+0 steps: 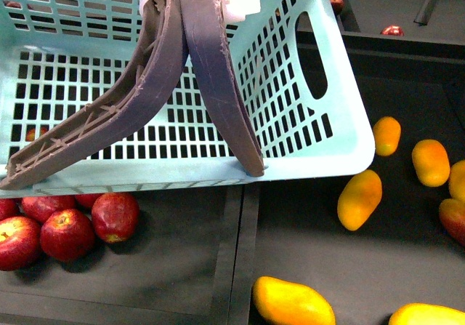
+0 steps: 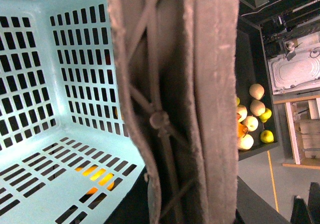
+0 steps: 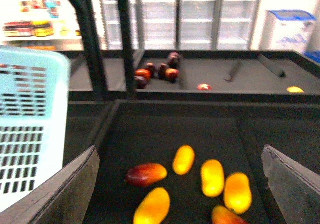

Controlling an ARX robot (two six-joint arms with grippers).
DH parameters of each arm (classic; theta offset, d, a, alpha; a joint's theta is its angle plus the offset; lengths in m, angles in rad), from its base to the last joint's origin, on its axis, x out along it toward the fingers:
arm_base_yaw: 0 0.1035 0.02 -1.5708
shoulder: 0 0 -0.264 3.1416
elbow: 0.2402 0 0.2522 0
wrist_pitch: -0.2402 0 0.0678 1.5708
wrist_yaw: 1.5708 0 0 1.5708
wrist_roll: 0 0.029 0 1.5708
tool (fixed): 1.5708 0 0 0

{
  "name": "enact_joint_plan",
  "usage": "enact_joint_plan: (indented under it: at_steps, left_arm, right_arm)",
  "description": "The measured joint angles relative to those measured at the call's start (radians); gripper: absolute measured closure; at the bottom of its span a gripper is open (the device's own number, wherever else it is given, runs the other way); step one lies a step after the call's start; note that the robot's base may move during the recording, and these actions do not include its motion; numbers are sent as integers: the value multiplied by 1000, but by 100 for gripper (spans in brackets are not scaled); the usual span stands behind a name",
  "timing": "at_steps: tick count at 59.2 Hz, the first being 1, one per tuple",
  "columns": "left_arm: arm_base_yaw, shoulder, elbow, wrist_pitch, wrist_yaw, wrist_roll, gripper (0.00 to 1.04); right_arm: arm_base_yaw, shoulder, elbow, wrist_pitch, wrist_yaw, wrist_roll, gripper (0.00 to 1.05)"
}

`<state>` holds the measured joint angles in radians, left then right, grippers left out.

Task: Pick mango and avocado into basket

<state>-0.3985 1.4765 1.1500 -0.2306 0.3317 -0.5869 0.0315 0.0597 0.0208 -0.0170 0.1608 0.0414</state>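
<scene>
You're hovering the right gripper (image 3: 180,153), spread apart, over the mangoes (image 3: 212,178) on the surface (image 3: 150,131); basket (image 1: 341,147) is hanging at left; left gripper is holding it by the handles.

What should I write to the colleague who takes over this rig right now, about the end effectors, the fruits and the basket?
Right end effector: open, empty, facing the yellow-orange oblong mangoes in the dark bin.
Light turquoise slotted plastic basket: tilted, looks empty.
Left end effector: holding the basket; the grey-brown swing handles fill its wrist camera.
Dark green avocado: not seen in any view.
Done: nothing placed. To do: one mango, then find the avocado.
</scene>
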Motion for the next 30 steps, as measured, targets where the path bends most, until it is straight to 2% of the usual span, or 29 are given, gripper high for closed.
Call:
enact_joint_plan:
  at_steps: [1,4,9,12,20,30]
  left_arm:
    - [0,0,0,0,0,2,88]
    - [0,0,0,-1,0,0,88]
    - [0,0,0,-1,-2,3,88]
    - [-1,0,0,-1,0,2,88]
    - [0,0,0,-1,1,2,88]
    - [2,0,0,-1,-3,3,88]
  right_arm:
    - [0,50,11,17,61,24,8]
    - [-38,166,36,66,96,40,8]
    - [-203,509,116,239,-21,23,8]
    - [-262,644,147,304,-64,-2,8]
    - [-381,976,214,448,-146,-89,8]
    - [-457,1322,290,598,-187,-201,8]
